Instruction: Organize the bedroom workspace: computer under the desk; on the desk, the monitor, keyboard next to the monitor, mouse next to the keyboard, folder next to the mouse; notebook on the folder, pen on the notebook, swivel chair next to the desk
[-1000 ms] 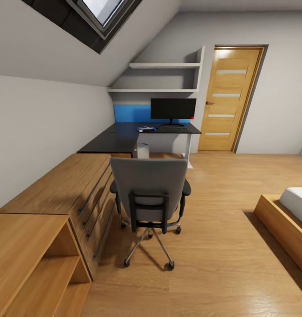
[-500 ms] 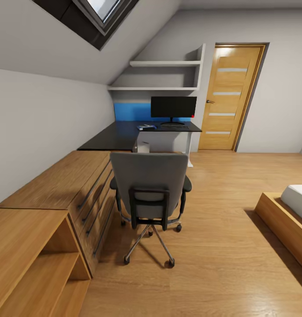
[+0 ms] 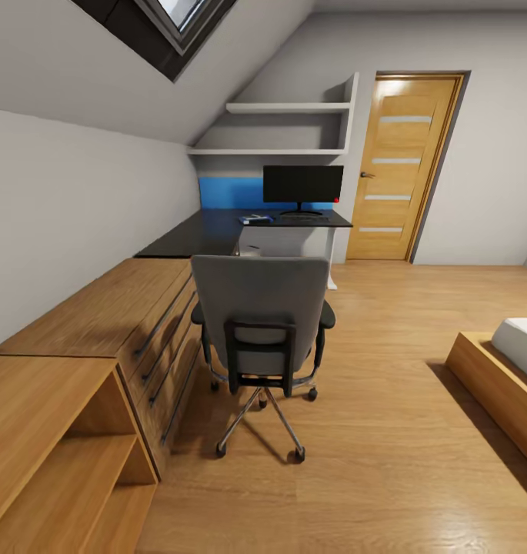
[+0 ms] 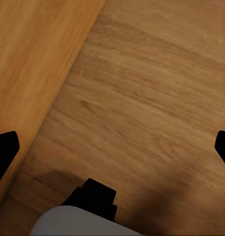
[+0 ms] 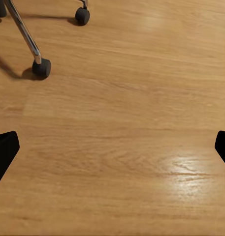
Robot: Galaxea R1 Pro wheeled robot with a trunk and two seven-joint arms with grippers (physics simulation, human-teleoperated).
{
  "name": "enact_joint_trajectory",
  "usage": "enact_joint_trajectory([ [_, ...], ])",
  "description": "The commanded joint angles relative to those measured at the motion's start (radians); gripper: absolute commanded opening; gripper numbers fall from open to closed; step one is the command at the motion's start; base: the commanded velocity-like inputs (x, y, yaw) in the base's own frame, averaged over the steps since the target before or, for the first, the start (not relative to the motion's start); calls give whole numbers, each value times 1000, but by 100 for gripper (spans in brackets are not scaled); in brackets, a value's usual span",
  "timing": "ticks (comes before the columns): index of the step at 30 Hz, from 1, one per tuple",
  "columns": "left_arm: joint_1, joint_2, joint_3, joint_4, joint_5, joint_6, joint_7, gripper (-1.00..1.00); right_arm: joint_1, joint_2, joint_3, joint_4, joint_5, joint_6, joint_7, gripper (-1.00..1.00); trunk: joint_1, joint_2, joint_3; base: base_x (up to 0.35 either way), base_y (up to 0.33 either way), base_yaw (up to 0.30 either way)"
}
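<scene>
Nearest the camera, at 7 o'clock in the head view, an open wooden shelf unit (image 3: 59, 454) adjoins a light wooden drawer chest (image 3: 132, 323) that runs along the left wall. In the left wrist view the left gripper (image 4: 112, 147) points at the wooden floor (image 4: 151, 108) beside a wooden panel; its two black fingertips (image 4: 5, 150) sit at opposite picture edges, so the fingers are spread wide apart with nothing between them. In the right wrist view the right gripper (image 5: 112, 147) likewise has its fingertips (image 5: 4, 147) far apart over bare floor, with two black castors and a chrome leg of the swivel chair (image 5: 36, 56) near one corner.

At the centre of the head view the swivel chair (image 3: 259, 315) stands on the floor just beside the drawer chest, its grey backrest turned toward the camera. A bed (image 3: 505, 369) in a wooden frame lies at 4 o'clock.

Beyond the chair, toward 12 o'clock, the desk (image 3: 209, 235) carries the monitor (image 3: 302, 185) upright near its back edge. The keyboard (image 3: 301, 218) lies just in front of the monitor stand. A small blue item, apparently the folder (image 3: 255, 219), rests on the desktop beside the keyboard; anything on it is too small to resolve. The top of the computer (image 3: 249, 250) shows under the desk, mostly hidden by the backrest. A blue wall panel (image 3: 228, 192), white shelves (image 3: 286, 127) and a wooden door (image 3: 401, 165) at 1 o'clock close the scene.
</scene>
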Motion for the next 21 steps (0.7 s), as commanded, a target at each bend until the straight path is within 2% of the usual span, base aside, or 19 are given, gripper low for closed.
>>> enact_joint_trajectory([
  [1,0,0,-8,-3,10,-3,7,100,0,0,9,0,0,0,-9,100,4,-8,-4,0,0,0],
  [16,0,-2,-8,-20,10,-1,7,100,0,-1,8,0,0,0,-9,100,61,-113,-51,0,0,0],
  [19,-50,-2,-8,-111,11,154,9,100,-1,1,6,-11,1,-3,-9,100,73,-134,-60,0,0,0],
  [20,-82,-2,-7,-152,11,237,10,100,-3,1,5,-26,1,-1,-10,100,77,-141,-64,0,0,0],
  [21,-100,-2,-7,-168,12,273,11,100,-5,1,4,-34,1,1,-11,100,81,-148,-67,0,0,0],
])
